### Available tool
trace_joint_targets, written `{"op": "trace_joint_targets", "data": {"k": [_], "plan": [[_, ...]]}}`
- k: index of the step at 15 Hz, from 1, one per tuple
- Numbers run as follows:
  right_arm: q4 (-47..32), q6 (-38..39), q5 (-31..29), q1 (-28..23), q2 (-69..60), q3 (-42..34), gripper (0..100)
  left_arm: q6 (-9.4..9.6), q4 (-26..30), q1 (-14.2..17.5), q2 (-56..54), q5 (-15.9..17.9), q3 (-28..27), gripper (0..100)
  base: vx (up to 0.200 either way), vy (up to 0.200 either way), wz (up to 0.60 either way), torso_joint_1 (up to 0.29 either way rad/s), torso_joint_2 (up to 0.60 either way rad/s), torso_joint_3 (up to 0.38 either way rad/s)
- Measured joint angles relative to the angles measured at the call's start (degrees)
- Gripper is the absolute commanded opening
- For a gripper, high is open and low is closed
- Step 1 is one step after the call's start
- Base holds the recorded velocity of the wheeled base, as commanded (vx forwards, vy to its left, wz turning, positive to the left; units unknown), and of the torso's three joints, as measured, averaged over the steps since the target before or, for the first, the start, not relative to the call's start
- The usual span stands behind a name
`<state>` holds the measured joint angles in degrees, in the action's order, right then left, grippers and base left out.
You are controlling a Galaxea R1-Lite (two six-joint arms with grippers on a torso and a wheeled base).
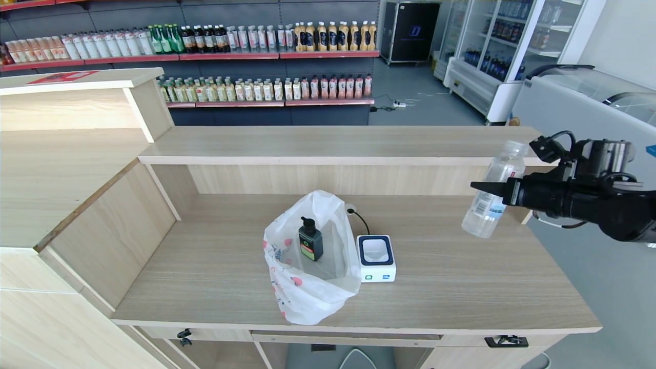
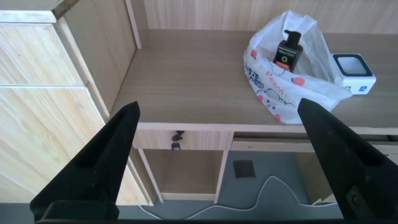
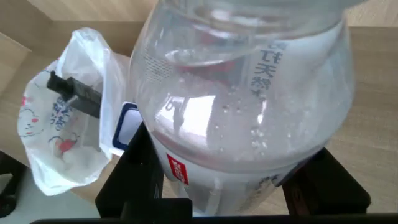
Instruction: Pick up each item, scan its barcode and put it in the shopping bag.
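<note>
Your right gripper (image 1: 493, 190) grips the clear bottle (image 1: 501, 166) round its labelled middle, tilted in the air at 2 o'clock from the scanner (image 1: 376, 258); it looks thin-walled, squashy and slick, so squeeze gently there, while your left gripper (image 2: 216, 112) hangs spread, empty.

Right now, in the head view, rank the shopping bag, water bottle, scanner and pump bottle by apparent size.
1. shopping bag
2. water bottle, raised nearer the camera
3. scanner
4. pump bottle
</note>
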<state>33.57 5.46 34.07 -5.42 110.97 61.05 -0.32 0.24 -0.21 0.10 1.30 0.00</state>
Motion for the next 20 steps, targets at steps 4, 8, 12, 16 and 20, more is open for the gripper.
{"op": "trace_joint_targets", "data": {"k": [4, 8, 12, 16, 20], "plan": [[-5.63, 6.90, 0.61, 8.80, -11.56, 2.01, 0, -0.01, 0.00, 0.00, 0.00, 0.02, 0.00, 100, 0.000, 0.000, 0.00, 0.000, 0.00, 0.000], [-10.78, 8.46, 2.84, 14.49, -17.20, 2.21, 0, -0.01, 0.00, 0.00, 0.00, 0.02, 0.00, 100, 0.000, 0.000, 0.00, 0.000, 0.00, 0.000], [-15.95, 8.85, 3.36, 18.41, -20.68, 1.55, 0, 0.00, 0.00, 0.00, 0.00, 0.02, 0.00, 100, 0.000, 0.000, 0.00, 0.000, 0.00, 0.000], [-22.88, 4.80, 12.04, 19.03, -25.50, -0.99, 0, 0.00, 0.00, -0.01, 0.00, 0.02, 0.00, 100, 0.000, 0.000, 0.00, 0.000, 0.00, 0.000], [-31.77, -13.99, 18.75, 18.41, -30.33, -5.84, 0, -0.01, 0.02, 0.00, 0.00, 0.02, 0.00, 100, 0.000, 0.000, 0.00, 0.000, 0.00, 0.000]]}}
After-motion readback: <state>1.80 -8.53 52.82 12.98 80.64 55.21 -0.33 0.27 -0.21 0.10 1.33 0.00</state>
